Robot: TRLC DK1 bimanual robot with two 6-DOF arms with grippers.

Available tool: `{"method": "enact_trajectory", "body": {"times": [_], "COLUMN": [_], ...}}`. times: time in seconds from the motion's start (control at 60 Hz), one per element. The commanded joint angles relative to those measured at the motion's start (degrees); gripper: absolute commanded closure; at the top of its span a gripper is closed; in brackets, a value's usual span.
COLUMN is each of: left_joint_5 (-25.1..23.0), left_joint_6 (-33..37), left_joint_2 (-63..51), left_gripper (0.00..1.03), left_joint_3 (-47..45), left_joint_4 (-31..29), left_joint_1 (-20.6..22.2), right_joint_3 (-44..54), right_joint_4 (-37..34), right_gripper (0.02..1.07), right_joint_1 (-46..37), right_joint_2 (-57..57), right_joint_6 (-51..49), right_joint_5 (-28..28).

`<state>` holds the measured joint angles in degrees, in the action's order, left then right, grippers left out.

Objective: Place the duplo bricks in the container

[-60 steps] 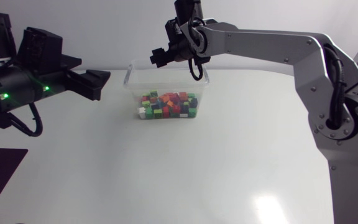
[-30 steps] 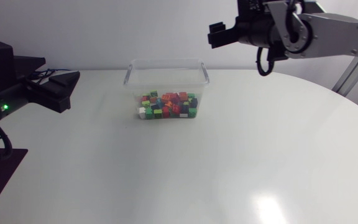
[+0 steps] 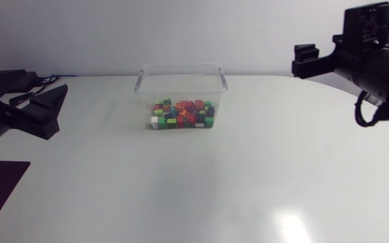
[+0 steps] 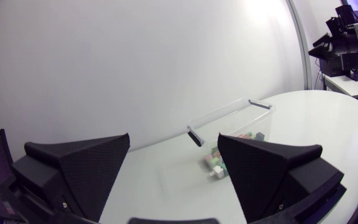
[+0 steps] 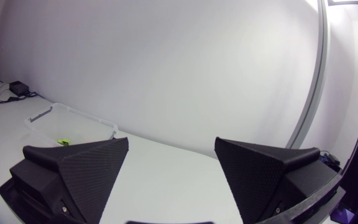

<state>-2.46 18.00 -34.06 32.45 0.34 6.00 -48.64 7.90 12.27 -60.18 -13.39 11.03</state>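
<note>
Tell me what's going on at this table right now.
Nothing is being handled at this moment. The bricks lie in the clear container on the table, and I see none loose outside it. The left gripper and the right gripper are both open and empty, out at the table's sides, well away from the container.

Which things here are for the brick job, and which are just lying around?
For the job:
- clear container
- duplo bricks, already inside it
- left gripper and right gripper, both open and empty

Just lying about:
- black cables near the table's far left corner
- white table, which only holds things up
</note>
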Motion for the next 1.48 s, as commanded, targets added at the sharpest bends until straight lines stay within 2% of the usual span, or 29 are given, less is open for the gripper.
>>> {"method": "enact_trajectory", "body": {"times": [0.0,0.233,0.417,1.2,1.467], "left_joint_5": [0.3,0.3,0.3,2.4,2.5], "left_joint_6": [-0.9,-0.9,-1.3,-17.3,-18.0], "left_joint_2": [1.4,6.4,16.8,33.4,34.1], "left_gripper": [0.05,0.05,0.05,0.05,0.05], "left_joint_3": [-2.1,-4.9,-10.6,-31.6,-32.4], "left_joint_4": [0.5,-0.5,-0.5,-0.3,-0.3], "left_joint_1": [-0.6,-2.2,-3.2,-5.9,-6.0], "right_joint_3": [4.2,13.9,21.2,47.5,48.6], "right_joint_4": [0.5,-2.1,-5.1,-7.8,-7.9], "right_gripper": [0.07,0.07,0.07,0.07,0.07], "right_joint_1": [-1.7,-6.4,-7.8,-12.1,-12.3], "right_joint_2": [5.0,20.1,32.2,59.1,60.2], "right_joint_6": [-2.3,-4.5,-5.1,12.6,13.4], "right_joint_5": [0.6,-0.4,-0.6,-10.6,-11.0]}}
